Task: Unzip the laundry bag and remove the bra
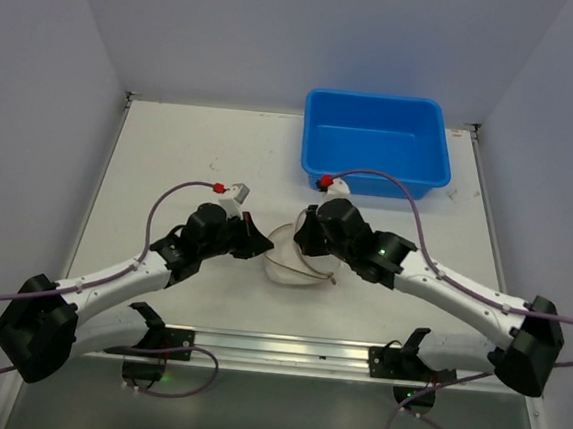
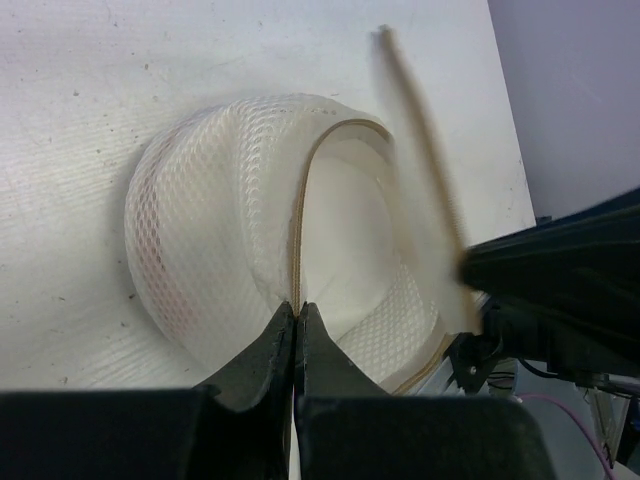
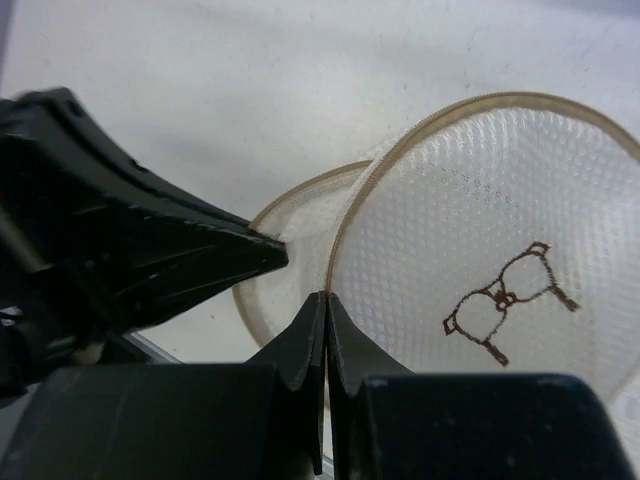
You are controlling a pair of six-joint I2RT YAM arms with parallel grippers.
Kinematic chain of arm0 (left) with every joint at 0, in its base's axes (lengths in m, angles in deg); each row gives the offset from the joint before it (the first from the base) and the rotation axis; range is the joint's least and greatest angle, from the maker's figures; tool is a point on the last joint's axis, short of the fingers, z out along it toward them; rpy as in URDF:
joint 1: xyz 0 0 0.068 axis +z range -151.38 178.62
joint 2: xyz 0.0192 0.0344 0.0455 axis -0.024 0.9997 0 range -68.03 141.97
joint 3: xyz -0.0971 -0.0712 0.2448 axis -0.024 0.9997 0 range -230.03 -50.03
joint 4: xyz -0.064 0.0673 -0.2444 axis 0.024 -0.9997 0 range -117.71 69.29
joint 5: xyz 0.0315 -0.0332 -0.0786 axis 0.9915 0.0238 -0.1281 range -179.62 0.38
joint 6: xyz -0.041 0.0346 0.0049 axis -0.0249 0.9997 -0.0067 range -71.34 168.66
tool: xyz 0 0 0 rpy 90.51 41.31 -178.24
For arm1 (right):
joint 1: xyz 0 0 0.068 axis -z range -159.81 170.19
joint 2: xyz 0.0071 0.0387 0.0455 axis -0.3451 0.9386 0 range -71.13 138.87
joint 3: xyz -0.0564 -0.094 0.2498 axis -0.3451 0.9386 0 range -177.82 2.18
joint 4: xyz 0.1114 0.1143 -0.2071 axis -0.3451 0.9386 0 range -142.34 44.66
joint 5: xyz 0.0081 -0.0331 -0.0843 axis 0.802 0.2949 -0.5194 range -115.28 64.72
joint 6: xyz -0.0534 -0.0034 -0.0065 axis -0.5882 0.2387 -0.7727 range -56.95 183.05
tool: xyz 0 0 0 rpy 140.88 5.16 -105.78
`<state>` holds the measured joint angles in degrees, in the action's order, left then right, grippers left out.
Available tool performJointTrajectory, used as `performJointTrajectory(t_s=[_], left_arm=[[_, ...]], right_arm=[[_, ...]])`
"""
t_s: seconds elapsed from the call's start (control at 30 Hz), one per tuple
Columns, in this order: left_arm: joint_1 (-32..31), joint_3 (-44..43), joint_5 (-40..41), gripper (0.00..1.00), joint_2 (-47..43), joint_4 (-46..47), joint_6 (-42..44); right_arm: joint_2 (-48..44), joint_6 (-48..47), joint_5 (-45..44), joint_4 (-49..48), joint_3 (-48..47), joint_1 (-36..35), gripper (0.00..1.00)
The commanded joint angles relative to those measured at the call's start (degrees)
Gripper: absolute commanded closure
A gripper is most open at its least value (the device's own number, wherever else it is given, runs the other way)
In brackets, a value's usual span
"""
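The laundry bag (image 1: pixel 292 265) is a white mesh pouch lying at the table's middle between both arms, its tan zipper band (image 2: pixel 296 230) parted and its lid lifted. My left gripper (image 1: pixel 264 245) is shut on the zipper rim of the bag's body (image 2: pixel 210 240), as the left wrist view (image 2: pixel 298 308) shows. My right gripper (image 1: pixel 302 244) is shut on the tan edge of the round lid (image 3: pixel 490 230), which bears the bra outline (image 3: pixel 505 300); the right wrist view (image 3: pixel 326 296) shows this grip. The bra is not clearly seen; a faint pink tint (image 2: pixel 165 285) shows through the mesh.
A big blue plastic tub (image 1: pixel 376 142) stands at the back right, just behind the right arm. A metal rail (image 1: pixel 275 346) runs along the near table edge. Grey walls close in the table on three sides.
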<state>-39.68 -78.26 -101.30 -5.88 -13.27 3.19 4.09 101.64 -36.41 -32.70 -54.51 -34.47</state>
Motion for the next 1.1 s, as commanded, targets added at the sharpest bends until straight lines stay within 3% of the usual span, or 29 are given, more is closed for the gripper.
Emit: performJointTrajectory(t_s=[0.0, 0.27, 0.47, 0.5, 0.6, 0.63, 0.73, 0.83, 1.07], left_arm=[[-0.4, -1.4, 2.2, 1.0, -0.7, -0.9, -0.2], [-0.3, -2.8, 3.7, 1.0, 1.0, -1.3, -0.3], [-0.3, -3.3, 3.5, 1.0, 2.8, -1.1, 0.1], [-0.3, -3.4, 3.4, 1.0, 3.1, -1.1, 0.6], [-0.3, -3.5, 3.2, 1.0, 3.9, -1.5, 2.0], [-0.3, -3.9, 3.1, 1.0, 4.2, -1.7, 2.4], [-0.3, -4.2, 2.7, 1.0, 4.6, -1.6, 2.8], [-0.3, -4.2, 2.8, 1.0, 4.9, -1.6, 2.8], [-0.3, -4.3, 3.2, 1.0, 4.0, -2.3, 2.5]], right_arm=[[-10.4, -0.8, -6.7, 1.7, 1.9, 0.9, 1.0], [-33.6, 8.8, -14.2, 13.9, 14.8, 3.5, 1.0], [-45.9, 21.7, -11.1, 27.7, 25.6, 3.4, 1.0], [-49.6, 23.5, -10.3, 29.5, 26.9, 3.2, 0.93], [-53.9, 24.6, -1.2, 27.3, 30.0, 1.7, 0.55], [-53.6, 24.8, -1.5, 29.8, 27.1, 1.7, 0.39], [-49.9, 20.1, -6.0, 35.5, 16.8, 1.7, 0.23], [-45.2, 12.0, -7.7, 32.6, 8.6, 1.7, 0.21], [-29.9, 4.8, 0.1, 19.5, -0.7, 1.7, 0.22]])
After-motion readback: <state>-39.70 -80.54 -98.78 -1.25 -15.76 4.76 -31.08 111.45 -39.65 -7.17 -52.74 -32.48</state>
